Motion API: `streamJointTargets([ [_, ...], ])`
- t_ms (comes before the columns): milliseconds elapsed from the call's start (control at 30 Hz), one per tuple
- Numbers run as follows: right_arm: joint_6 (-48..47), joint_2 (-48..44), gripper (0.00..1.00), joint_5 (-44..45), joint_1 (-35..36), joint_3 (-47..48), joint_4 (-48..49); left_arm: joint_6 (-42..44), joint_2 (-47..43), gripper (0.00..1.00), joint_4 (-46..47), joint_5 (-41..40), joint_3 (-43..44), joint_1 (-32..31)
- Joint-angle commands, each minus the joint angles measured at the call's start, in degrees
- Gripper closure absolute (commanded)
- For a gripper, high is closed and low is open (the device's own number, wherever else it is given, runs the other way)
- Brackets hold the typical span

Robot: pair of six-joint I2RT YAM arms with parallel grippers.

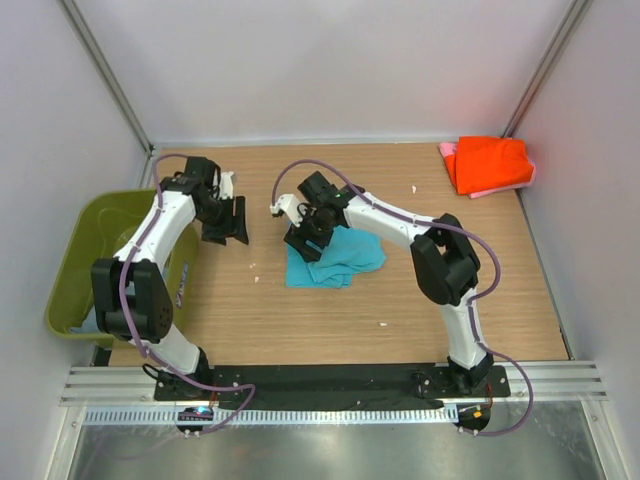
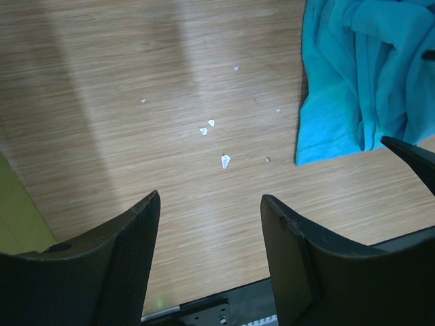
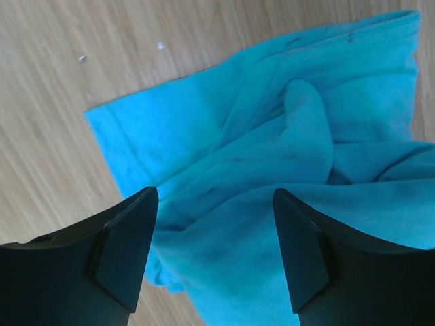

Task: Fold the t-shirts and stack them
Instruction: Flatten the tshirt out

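A bright turquoise t-shirt (image 1: 335, 260) lies crumpled in the middle of the table; it also shows in the right wrist view (image 3: 272, 156) and at the top right of the left wrist view (image 2: 360, 81). My right gripper (image 1: 305, 243) hangs open just above its left part, with nothing between the jaws (image 3: 214, 238). My left gripper (image 1: 226, 232) is open and empty over bare wood to the shirt's left (image 2: 211, 217). An orange-red t-shirt (image 1: 490, 162) lies folded on a pink one (image 1: 490, 190) in the far right corner. The grey-blue shirt does not show clearly.
An olive-green plastic bin (image 1: 90, 260) stands off the table's left edge beside the left arm. Small white scraps (image 2: 224, 160) lie on the wooden table (image 1: 400, 300). White walls close in the back and sides.
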Motion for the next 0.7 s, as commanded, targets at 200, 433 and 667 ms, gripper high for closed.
streamJointTargets([
  [200, 1.43, 4.17, 0.38, 8.04, 0.19, 5.73, 7.69, -1.57, -3.7, 0.38, 1.79, 1.93, -0.9, 1.03],
  [433, -0.23, 2.43, 0.99, 13.13, 0.54, 4.94, 8.39, -2.18, -2.03, 0.38, 2.67, 2.28, 0.68, 1.56],
  [667, -0.94, -5.4, 0.88, 16.05, 0.54, 0.29, 9.18, -2.97, 0.26, 0.39, 3.47, 3.6, 2.43, 1.56],
])
